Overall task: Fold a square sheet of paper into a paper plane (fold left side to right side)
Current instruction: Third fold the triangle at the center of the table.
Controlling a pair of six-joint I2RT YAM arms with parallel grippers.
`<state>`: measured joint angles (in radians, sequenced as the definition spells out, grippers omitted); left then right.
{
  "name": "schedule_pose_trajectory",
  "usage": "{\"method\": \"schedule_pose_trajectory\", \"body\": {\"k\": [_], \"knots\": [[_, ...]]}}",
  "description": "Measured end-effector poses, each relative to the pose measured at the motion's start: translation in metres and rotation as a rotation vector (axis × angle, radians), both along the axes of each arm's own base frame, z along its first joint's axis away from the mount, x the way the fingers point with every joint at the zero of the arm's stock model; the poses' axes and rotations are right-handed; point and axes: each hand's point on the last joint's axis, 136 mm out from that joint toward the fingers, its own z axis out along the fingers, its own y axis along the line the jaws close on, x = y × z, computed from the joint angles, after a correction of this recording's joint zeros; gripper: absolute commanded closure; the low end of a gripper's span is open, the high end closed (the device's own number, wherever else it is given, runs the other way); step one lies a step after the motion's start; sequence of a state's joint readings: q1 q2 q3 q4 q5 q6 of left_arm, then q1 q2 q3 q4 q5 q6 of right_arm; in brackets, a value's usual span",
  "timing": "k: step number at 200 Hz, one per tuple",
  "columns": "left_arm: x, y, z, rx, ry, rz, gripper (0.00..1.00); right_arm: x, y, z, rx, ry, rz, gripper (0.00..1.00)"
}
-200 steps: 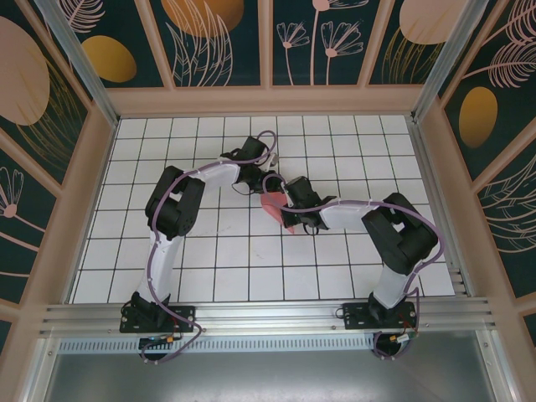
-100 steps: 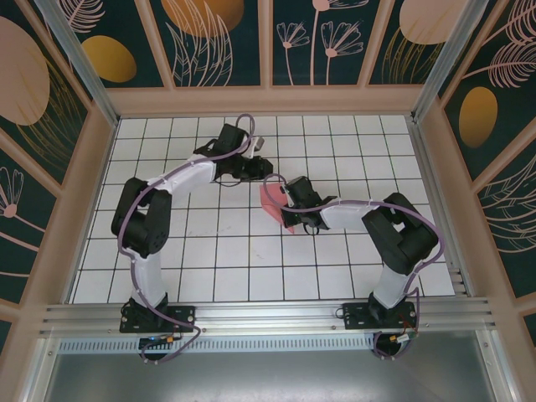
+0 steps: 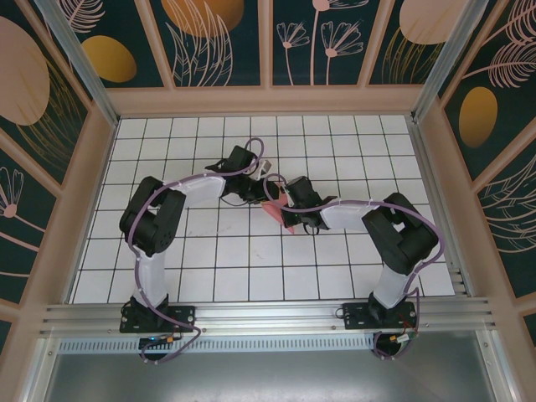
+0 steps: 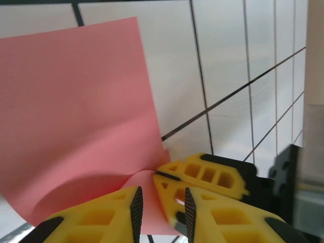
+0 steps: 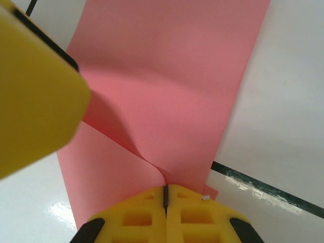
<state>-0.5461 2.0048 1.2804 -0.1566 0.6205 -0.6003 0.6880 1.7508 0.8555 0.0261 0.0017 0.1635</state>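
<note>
1. Two yellow-fingered grippers are close together at the square sheet of paper. The right gripper is clamped on its edge, and the left one is above the sheet. Its jaws are pressed together with only a thin dark seam between them, and the pink edge is pinched in that seam.
2. The left gripper has its jaws a little apart. The pink sheet shows through the empty gap between the black pads, and the pads are not pressed onto it.
3. In the left wrist view, the right gripper's joined fingertips lie just beside the left gripper's tips, above and to their right, but only the right gripper sits at the curl of the sheet.
4. From the pinched edge the sheet spreads away from both grippers. Near them it bows upward in a soft hump with a shadow under it, and farther out it lies flat.
5. Under it is the white grid-tiled table, whose dark lines run beside the sheet's straight edges.
6. From above, the sheet sits near the middle of the table between the two wrists, which cover most of it.
</note>
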Motion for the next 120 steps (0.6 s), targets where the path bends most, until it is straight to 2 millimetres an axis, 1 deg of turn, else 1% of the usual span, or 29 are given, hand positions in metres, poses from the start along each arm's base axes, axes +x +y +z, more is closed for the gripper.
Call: {"method": "schedule_pose_trajectory", "body": {"k": [23, 60, 84, 113, 120], "knots": [[-0.003, 0.002, -0.014, 0.016, 0.031, 0.005, 0.69, 0.000, 0.000, 0.000, 0.000, 0.000, 0.000, 1.00], [-0.005, 0.003, -0.026, 0.033, 0.051, 0.007, 0.69, 0.000, 0.000, 0.000, 0.000, 0.000, 0.000, 1.00], [-0.007, 0.007, -0.038, 0.052, 0.066, 0.013, 0.69, 0.000, 0.000, 0.000, 0.000, 0.000, 0.000, 1.00], [-0.006, 0.006, -0.038, 0.051, 0.061, 0.014, 0.69, 0.000, 0.000, 0.000, 0.000, -0.001, 0.000, 1.00], [-0.006, 0.007, -0.039, 0.052, 0.062, 0.015, 0.69, 0.000, 0.000, 0.000, 0.000, -0.001, 0.000, 0.97]]}}
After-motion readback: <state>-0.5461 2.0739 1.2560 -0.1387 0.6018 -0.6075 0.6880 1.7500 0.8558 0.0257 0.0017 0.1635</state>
